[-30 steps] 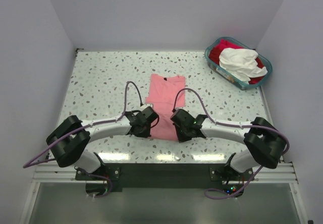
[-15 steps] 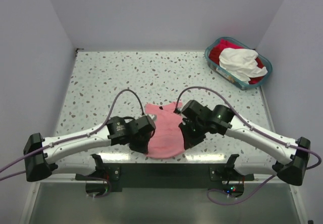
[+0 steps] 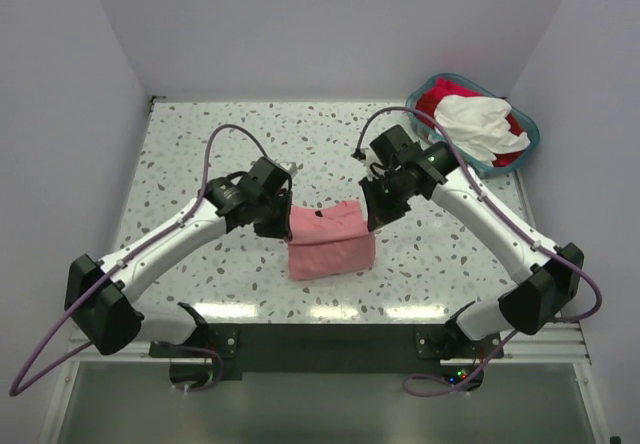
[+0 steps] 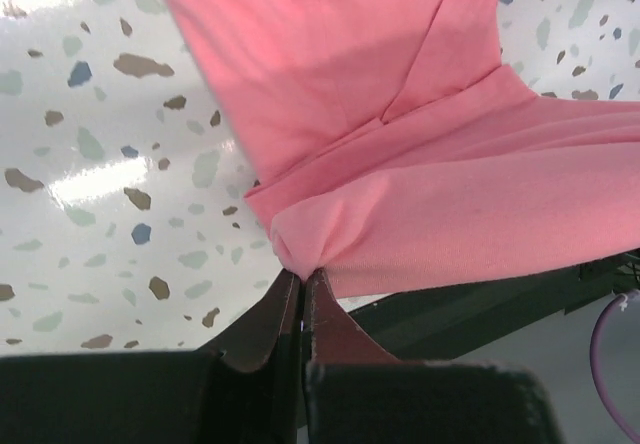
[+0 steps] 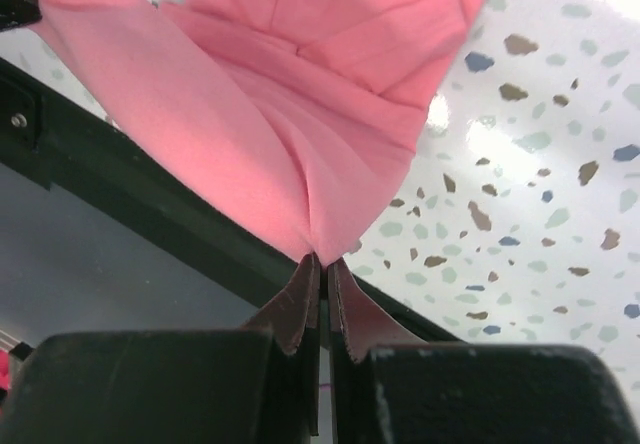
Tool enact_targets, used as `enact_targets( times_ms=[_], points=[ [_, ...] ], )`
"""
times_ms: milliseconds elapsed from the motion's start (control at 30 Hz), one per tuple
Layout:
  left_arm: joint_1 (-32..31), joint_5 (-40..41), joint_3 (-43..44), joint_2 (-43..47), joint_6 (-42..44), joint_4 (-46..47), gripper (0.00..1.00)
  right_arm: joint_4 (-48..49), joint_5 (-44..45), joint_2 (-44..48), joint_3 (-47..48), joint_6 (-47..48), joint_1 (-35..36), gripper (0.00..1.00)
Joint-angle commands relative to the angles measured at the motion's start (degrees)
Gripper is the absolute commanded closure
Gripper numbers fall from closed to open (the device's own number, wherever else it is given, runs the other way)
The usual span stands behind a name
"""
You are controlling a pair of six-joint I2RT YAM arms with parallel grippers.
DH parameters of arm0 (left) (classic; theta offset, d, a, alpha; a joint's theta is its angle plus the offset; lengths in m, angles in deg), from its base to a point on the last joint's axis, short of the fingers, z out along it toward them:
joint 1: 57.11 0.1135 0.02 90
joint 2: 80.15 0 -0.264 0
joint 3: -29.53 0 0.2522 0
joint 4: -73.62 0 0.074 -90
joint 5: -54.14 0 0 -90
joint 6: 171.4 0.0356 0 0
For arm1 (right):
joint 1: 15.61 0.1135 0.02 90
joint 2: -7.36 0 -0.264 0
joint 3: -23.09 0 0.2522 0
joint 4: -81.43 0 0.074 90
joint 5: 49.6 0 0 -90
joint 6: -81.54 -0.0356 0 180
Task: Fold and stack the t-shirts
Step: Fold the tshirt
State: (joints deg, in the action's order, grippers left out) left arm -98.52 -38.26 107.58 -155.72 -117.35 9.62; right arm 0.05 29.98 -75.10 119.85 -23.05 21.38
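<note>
1. Top external view: the salmon-pink t-shirt (image 3: pixel 330 249) sits near the middle of the counter (image 3: pixel 200 154), doubled over; its lower part rests on the surface and its near hem is lifted between the two arms
2. The left claw (image 3: pixel 283 220) is pinched shut on the left corner of the shirt's near hem; in the left wrist view its fingertips (image 4: pixel 270 314) meet tightly on a bunched fold of pink cloth
3. The right claw (image 3: pixel 375 214) is likewise clamped shut on the right corner of the near hem; in the right wrist view the cloth fans out from the closed tips above the speckled surface
4. A second ago the shirt lay flat and long, with both claws at its near hem, close to the arm bases; half a second ago that hem was raised; now both arms have stretched farther out and the shirt looks about half as long
5. The teal-blue basket (image 3: pixel 447 150) stays at the far right corner, with a white t-shirt (image 3: pixel 478 124) heaped on a red t-shirt (image 3: pixel 432 99), both unmoved
</note>
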Motion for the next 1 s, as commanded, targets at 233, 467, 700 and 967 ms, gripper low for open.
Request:
enact_targets(
  times_ms=[233, 467, 700, 967],
  points=[
    [8.62, -3.49, 2.07, -6.16, 5.53, 10.86, 1.0, 5.82, -4.79, -11.04, 8.83, 6.68, -6.93, 1.0],
    [11.96, -1.65, 3.12, -13.37, 6.15, 17.88, 1.0, 12.23, -2.86, -18.87, 12.71, 7.38, -9.3, 1.0],
    [13.72, 1.07, 4.08, -20.31, 6.76, 22.64, 1.0, 16.98, -1.54, -26.61, 14.65, 7.21, -10.54, 1.0],
    [14.51, 5.82, 4.96, -26.03, 7.38, 26.94, 0.98, 24.01, 2.41, -30.13, 10.78, 3.17, -11.33, 1.0]
  ],
)
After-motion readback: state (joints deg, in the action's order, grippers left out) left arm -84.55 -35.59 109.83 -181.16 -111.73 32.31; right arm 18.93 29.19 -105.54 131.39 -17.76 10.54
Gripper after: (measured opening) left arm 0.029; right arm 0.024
